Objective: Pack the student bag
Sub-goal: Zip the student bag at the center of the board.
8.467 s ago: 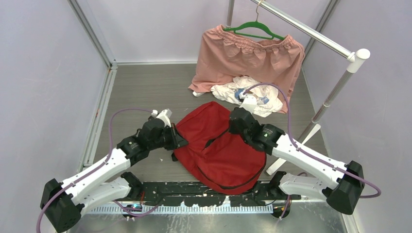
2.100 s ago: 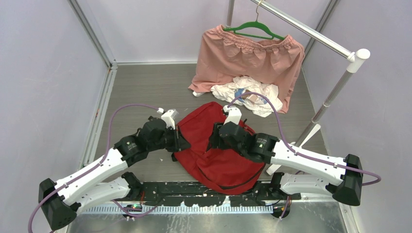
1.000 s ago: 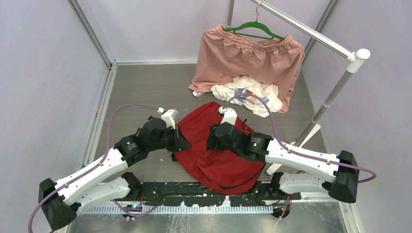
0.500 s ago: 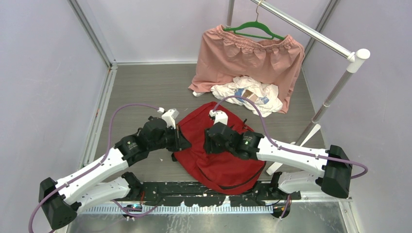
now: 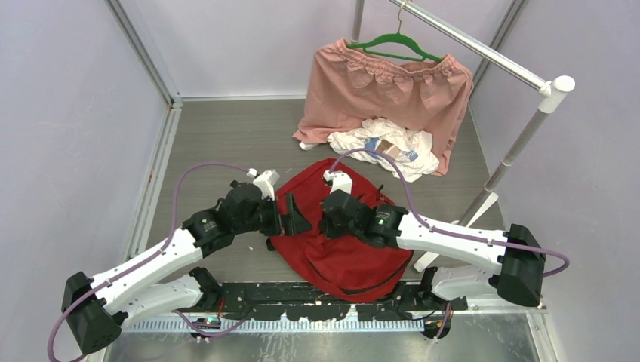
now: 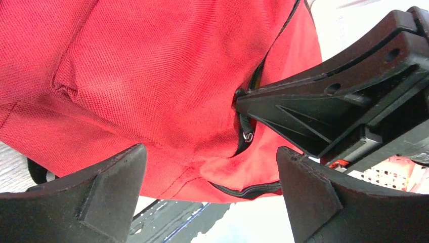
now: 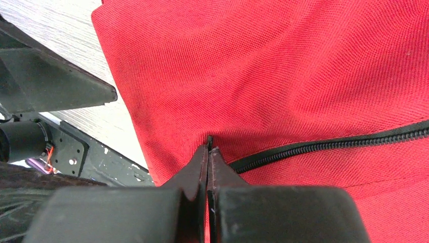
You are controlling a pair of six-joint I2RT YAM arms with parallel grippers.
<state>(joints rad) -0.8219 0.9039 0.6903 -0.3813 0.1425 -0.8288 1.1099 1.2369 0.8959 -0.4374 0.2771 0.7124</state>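
The student bag (image 5: pixel 343 245), dark red with a black zipper (image 7: pixel 329 144), lies flat on the table between the two arms. My left gripper (image 5: pixel 290 216) stands open at the bag's left edge. Its fingers (image 6: pixel 109 174) straddle a fold of red fabric (image 6: pixel 152 76) without pinching it. My right gripper (image 5: pixel 323 220) is shut over the bag's left half. In the right wrist view its tips (image 7: pixel 208 147) pinch a thin black tab at the zipper's end. The left wrist view shows the same right gripper (image 6: pixel 243 98) at the zipper, a small metal ring (image 6: pixel 248 135) dangling below.
A pale pink garment (image 5: pixel 385 83) hangs on a green hanger from a metal rail (image 5: pixel 483 49) at the back right. A crumpled white cloth (image 5: pixel 392 147) lies just behind the bag. The rail's post (image 5: pixel 513 151) slants down to the table right of the bag.
My left gripper has opened and let go of the bag's left edge. My right gripper slid left across the bag and shut on the zipper tab.
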